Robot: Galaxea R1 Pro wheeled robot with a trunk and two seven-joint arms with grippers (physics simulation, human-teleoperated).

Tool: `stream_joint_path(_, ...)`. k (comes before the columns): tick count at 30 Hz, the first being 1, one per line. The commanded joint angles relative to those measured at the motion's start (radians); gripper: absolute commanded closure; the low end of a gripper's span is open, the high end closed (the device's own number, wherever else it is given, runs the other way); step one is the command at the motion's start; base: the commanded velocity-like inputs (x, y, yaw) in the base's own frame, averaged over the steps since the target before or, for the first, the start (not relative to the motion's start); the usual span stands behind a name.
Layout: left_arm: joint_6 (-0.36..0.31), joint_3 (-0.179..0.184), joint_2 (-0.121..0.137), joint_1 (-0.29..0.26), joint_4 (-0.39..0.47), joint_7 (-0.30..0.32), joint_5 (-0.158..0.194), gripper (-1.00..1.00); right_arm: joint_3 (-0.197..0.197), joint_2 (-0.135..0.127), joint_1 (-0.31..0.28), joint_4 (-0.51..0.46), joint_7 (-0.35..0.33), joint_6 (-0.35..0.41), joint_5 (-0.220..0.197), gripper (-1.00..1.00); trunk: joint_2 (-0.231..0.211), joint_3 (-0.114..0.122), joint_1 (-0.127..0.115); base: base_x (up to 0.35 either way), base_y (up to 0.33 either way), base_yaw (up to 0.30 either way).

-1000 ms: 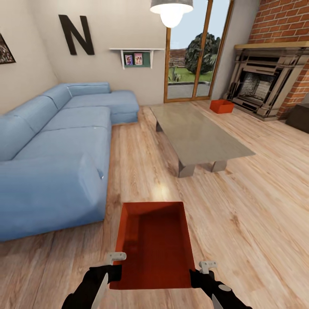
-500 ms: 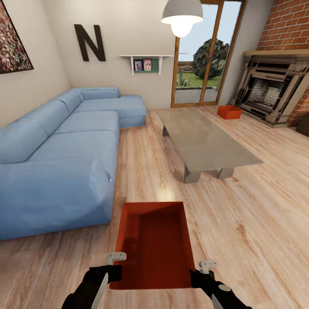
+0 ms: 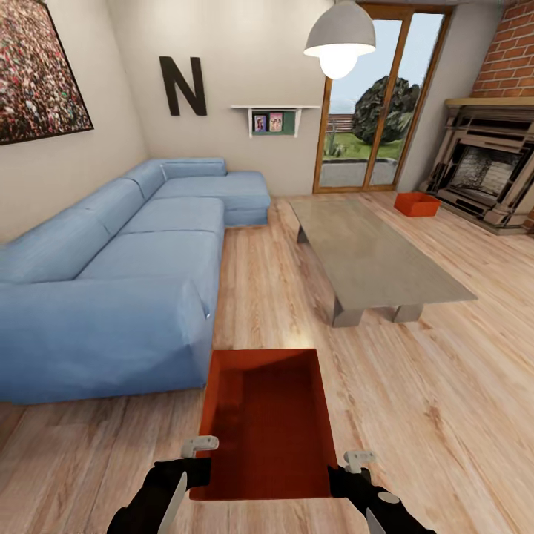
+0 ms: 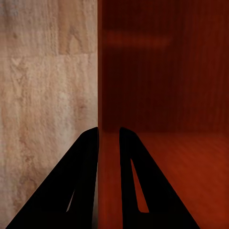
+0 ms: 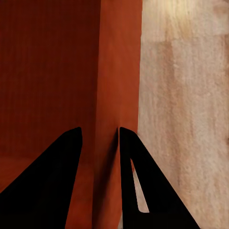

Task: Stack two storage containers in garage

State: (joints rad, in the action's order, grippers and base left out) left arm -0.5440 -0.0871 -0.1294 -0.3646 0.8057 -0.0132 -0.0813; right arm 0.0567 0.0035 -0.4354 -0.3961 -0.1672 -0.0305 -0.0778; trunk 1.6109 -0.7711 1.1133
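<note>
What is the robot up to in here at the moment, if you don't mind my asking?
It is holding one rust-red storage container in front of itself, left hand and right hand each clamped on a side wall. It stands on the living room's wood floor beside the blue sofa. The second container sits on the floor by the fireplace.

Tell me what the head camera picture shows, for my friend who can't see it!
Two tools, left and right, hold a rust-red open box by its side walls, above a wood floor. Beyond are a blue sofa, a low grey table and another red box by the fireplace.
</note>
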Motion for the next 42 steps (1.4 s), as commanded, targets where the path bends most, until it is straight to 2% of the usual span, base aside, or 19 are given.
stream_joint_path(1, -0.004, 0.000, -0.002, 0.000, 0.001, 0.007, 0.029, 1.00, 0.011, 0.001, 0.000, 0.002, -0.039, -0.003, -0.011, 1.00, -0.007, 0.004, -0.004, 0.000, 0.000, 0.165)
stream_joint_path(26, -0.002, 0.000, -0.002, 0.000, 0.001, 0.007, 0.029, 1.00, 0.011, 0.001, 0.000, 0.002, -0.037, -0.003, -0.011, 1.00, -0.182, 0.117, -0.100, -0.002, 0.000, 0.163)
stream_joint_path(36, -0.002, 0.000, -0.002, -0.001, 0.001, 0.007, 0.029, 1.00, 0.011, 0.001, 0.000, 0.002, -0.037, -0.003, -0.011, 1.00, -0.252, 0.163, -0.138, -0.259, 0.000, 0.162)
stream_joint_path(42, -0.002, 0.000, -0.002, 0.000, 0.001, 0.007, 0.029, 1.00, 0.011, 0.001, 0.000, 0.002, -0.036, -0.003, -0.011, 1.00, -0.294, 0.190, -0.161, -0.070, 0.000, 0.163)
